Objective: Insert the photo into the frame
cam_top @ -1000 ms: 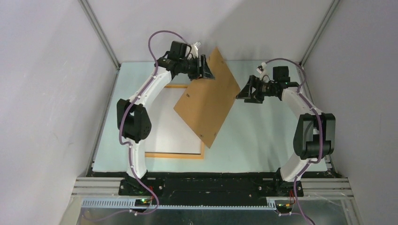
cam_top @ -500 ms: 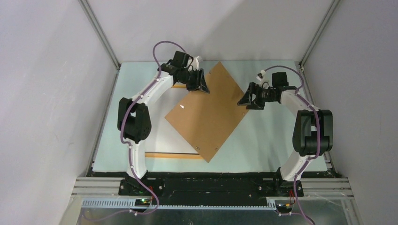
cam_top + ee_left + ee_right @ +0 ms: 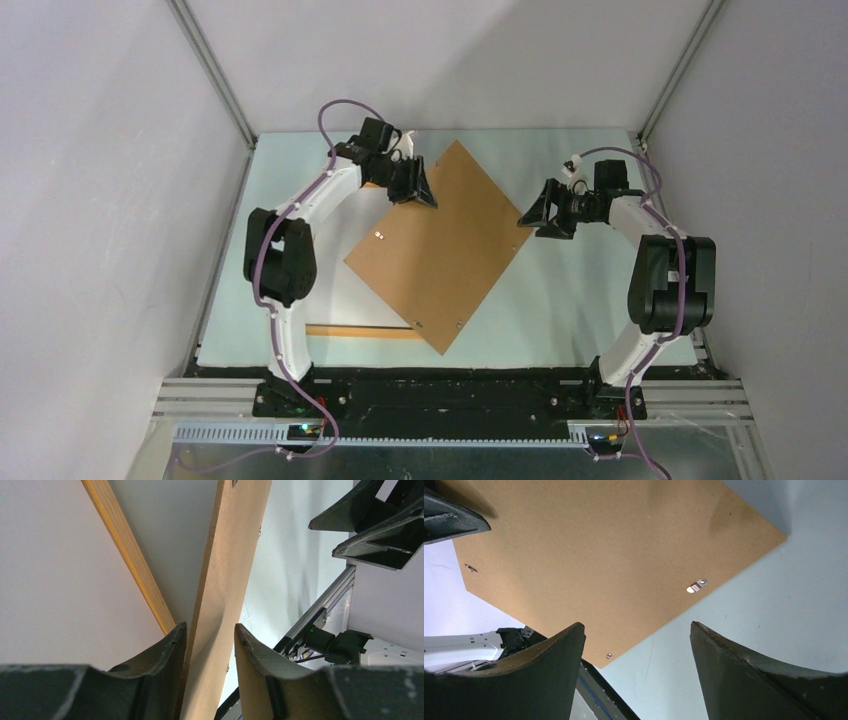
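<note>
Though mostly under one backing board point(image 3: 440, 250), seemingly one frame point(image 3: 365, 331); left tool point(image 3: 210, 630) pinching board, right tool point(image 3: 639, 630) wide.

The board point(image 3: 440, 245) is matt brown fibreboard with small shiny metal clips point(image 3: 696, 586), the frame point(image 3: 131, 555) smooth orange-tan wood.

Fig. 1. Nothing legible in any view.
The backing board point(image 3: 440, 245), frame point(image 3: 365, 331) and table point(image 3: 580, 300) bear no readable lettering, number, brand or sign.
</note>
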Available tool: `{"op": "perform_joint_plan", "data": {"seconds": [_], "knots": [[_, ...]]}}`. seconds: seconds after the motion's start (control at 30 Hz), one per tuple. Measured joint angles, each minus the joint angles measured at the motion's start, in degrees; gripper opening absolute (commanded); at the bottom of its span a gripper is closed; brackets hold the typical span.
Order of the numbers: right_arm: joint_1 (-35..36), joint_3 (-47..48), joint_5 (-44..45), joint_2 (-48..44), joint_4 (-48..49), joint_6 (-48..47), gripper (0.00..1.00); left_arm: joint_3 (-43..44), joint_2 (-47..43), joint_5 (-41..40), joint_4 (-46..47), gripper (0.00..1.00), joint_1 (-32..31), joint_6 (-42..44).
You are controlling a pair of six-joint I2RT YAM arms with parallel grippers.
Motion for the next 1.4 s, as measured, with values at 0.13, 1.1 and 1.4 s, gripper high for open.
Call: {"op": "perform_joint_plan", "data": {"seconds": [0.13, 1.1, 1.4], "knots": [[-0.13, -0.44, -0.44, -0.74, 0.0, 0.0, 0.81, -1.46, -1.55, 0.68, 0.13, 0.01, 1.22, -0.39], [0.09, -0.5, -0.57, -0.94, 0.37, -0.17, 0.8, -3.37, -2.73, 1.95, 1.14, 0.59, 1.84, 0.48], [0.09, -1.2, -0.83, -0.94, 0.37, -0.17, 0.8, -3.54, -4.24, 1.79, -0.92, 0.47, 1.84, 3.1]]}}
